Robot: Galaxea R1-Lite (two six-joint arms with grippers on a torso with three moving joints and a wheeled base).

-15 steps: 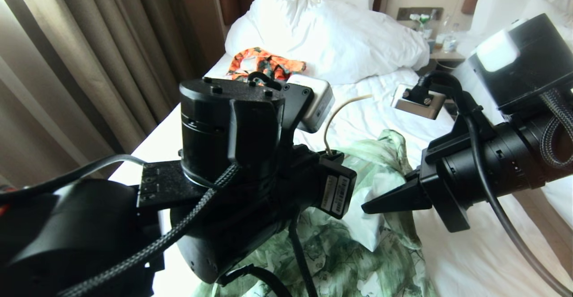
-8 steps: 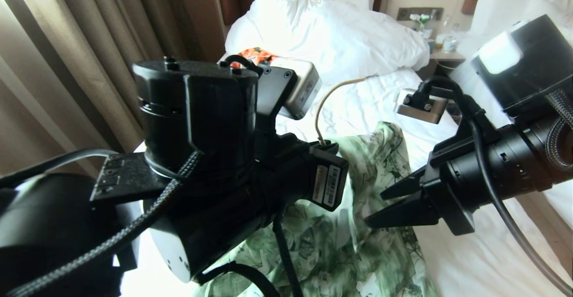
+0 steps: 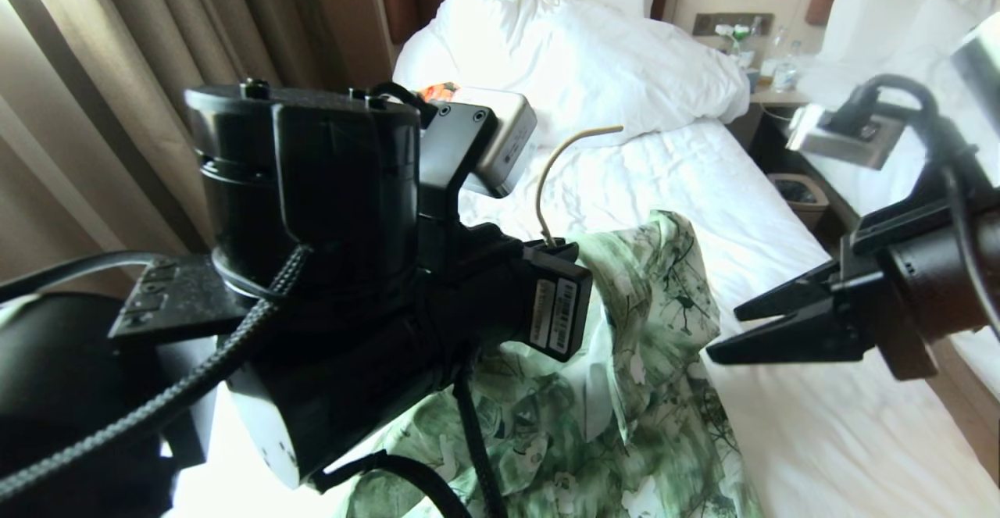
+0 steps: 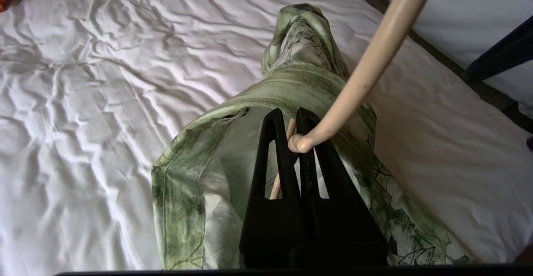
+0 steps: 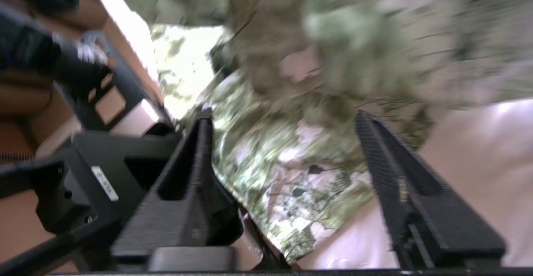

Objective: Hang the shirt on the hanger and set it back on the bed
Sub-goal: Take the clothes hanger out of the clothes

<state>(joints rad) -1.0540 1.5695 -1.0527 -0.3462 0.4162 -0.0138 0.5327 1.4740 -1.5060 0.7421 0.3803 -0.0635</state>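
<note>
Gripping the hanger (image 4: 366,63) at its neck, the left tool (image 4: 293,136) is clamped together at frame centre, the shirt (image 3: 625,393) draped beneath over the bed (image 3: 820,440). Right tool (image 3: 750,334), centre right, stands apart, clear of the shirt and empty.

My left gripper (image 4: 293,132) is clamped on the neck of the cream wire hanger (image 3: 556,176), whose hook curves up above it. The green floral shirt (image 3: 625,393) hangs from the hanger, its collar opening around my fingers, its lower part draped on the wrinkled white sheet of the bed (image 3: 820,440).
</note>
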